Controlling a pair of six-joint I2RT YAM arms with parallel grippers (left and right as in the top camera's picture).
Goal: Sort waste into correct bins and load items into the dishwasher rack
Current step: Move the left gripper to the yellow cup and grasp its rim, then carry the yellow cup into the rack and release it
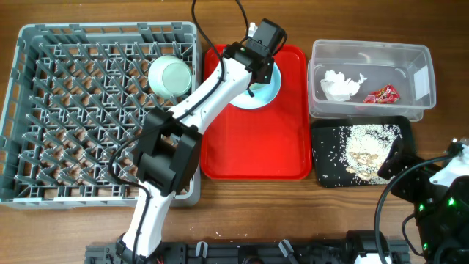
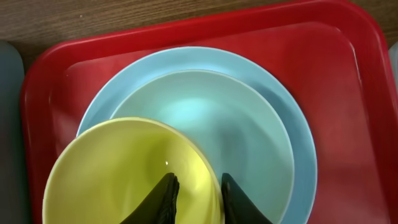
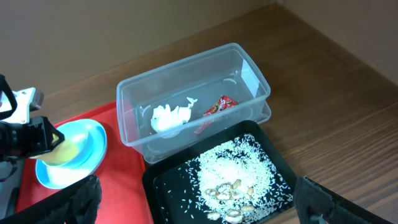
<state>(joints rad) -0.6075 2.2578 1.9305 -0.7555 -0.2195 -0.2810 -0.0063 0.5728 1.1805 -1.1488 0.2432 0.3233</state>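
My left gripper (image 2: 198, 180) is shut on the rim of the small yellow cup (image 2: 118, 174), one finger inside and one outside. It holds the cup over the light blue plate (image 2: 249, 118) on the red tray (image 2: 348, 74). In the overhead view the left gripper (image 1: 258, 70) hides the cup. The pale blue-green bowl (image 1: 170, 75) sits in the grey dishwasher rack (image 1: 44, 110). The clear tub (image 1: 370, 51) holds the white napkin (image 1: 339, 85) and red wrapper (image 1: 381, 94). The black tray (image 1: 326, 143) holds rice scraps (image 1: 359, 147). My right gripper (image 3: 199, 190) is open, beside the black tray's right edge. Spoon and fork are out of view.
The red tray (image 1: 286, 139) lies between the rack and the two bins, close on both sides. The right arm's base and cables (image 1: 432, 198) are at the front right corner. Bare wooden table (image 1: 220, 213) shows along the front edge.
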